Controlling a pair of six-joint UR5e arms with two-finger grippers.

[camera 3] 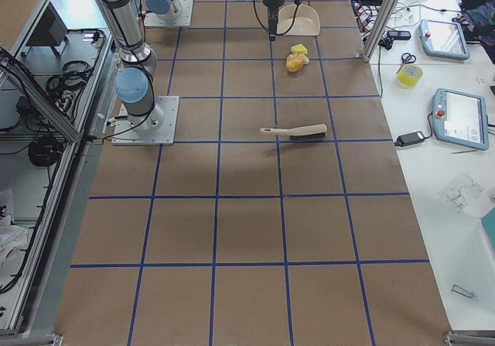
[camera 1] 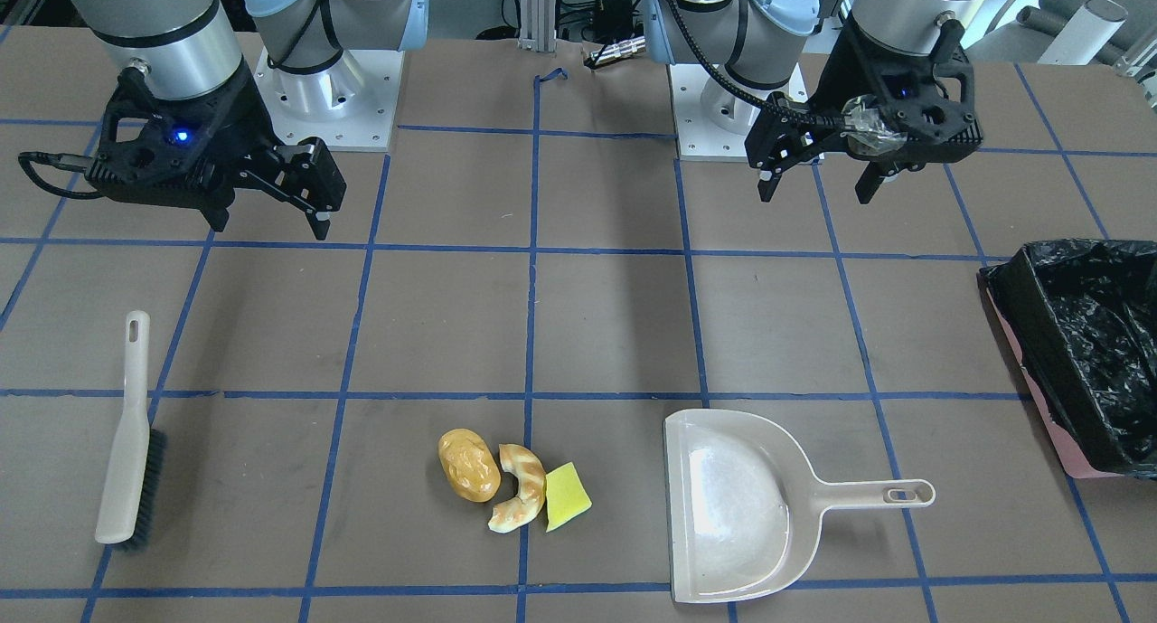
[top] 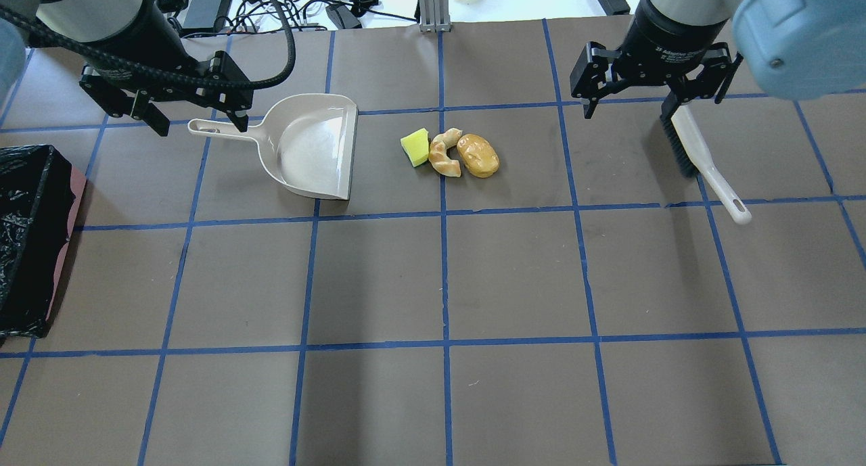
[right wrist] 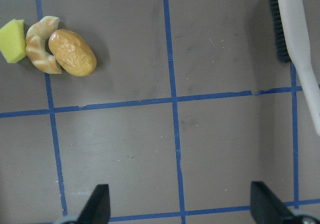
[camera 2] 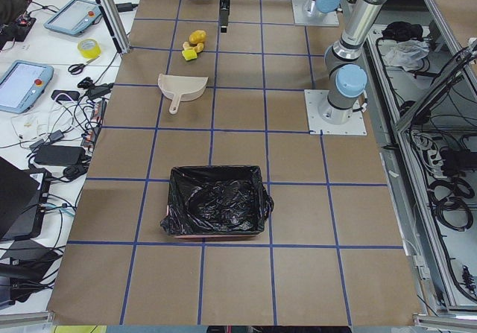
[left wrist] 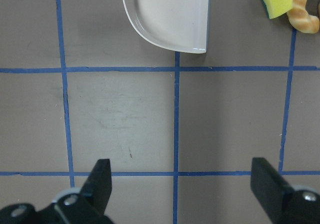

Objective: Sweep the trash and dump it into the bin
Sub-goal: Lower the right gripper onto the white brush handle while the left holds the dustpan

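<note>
The trash lies in a tight group on the table: a golden-brown roll [top: 478, 155], a curved tan pastry [top: 445, 155] and a yellow sponge wedge [top: 415, 147]. It also shows in the front view as roll [camera 1: 469, 465], pastry [camera 1: 522, 496] and sponge [camera 1: 568, 496]. The black-lined bin [top: 27, 243] stands at the table's left end. My left gripper [top: 201, 124] is open and empty, above the table by the beige dustpan's [top: 311, 148] handle. My right gripper [top: 629, 111] is open and empty, above the table beside the brush [top: 703, 158].
The dustpan's mouth faces the trash, a short gap away. The brush lies flat to the right of the trash, with its bristles toward the far side. Blue tape lines grid the brown table. Cables and devices lie beyond the far edge.
</note>
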